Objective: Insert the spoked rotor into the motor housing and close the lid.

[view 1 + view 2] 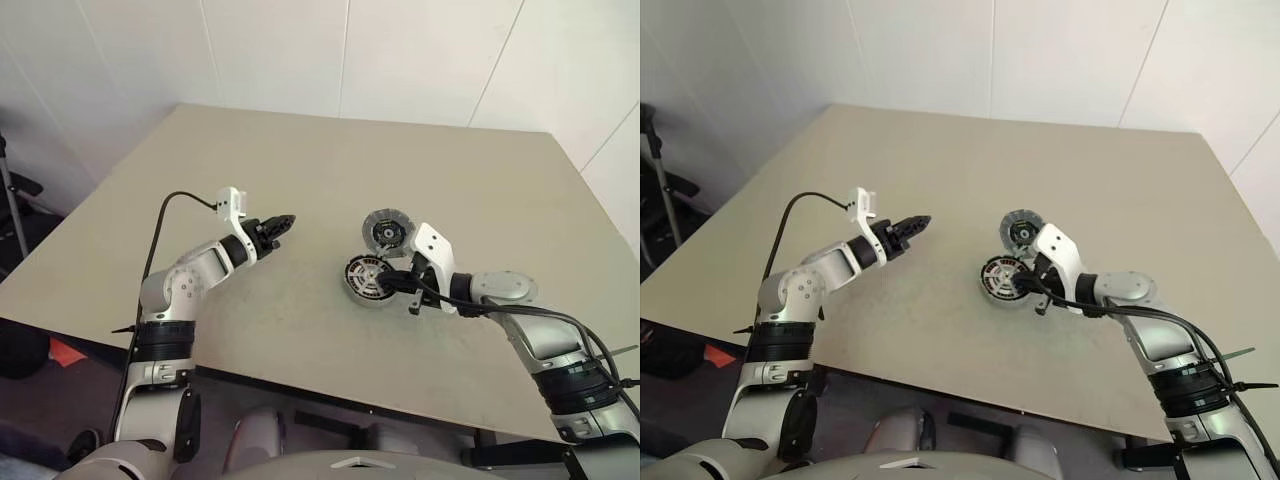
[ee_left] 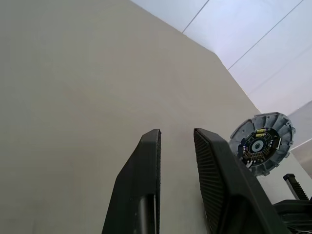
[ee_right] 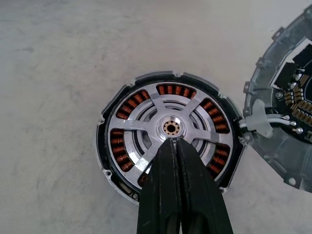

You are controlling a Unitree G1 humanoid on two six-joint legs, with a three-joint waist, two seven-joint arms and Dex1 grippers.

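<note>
On the desk (image 1: 300,180), the spoked rotor (image 3: 170,127) sits seated inside the motor housing (image 3: 105,141), copper windings showing between its spokes. The lid (image 1: 384,232) stands swung open, touching the housing's far side. The right pincer (image 3: 171,141), fingers pressed together, hovers over the rotor's hub. Well left of the housing, the left pincer (image 1: 283,222) holds nothing, slightly parted.

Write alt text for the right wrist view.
Shut black right gripper points at the hub of the silver spoked rotor, seated in the round copper-wound motor housing on a beige table. The grey hinged lid lies open alongside.
</note>
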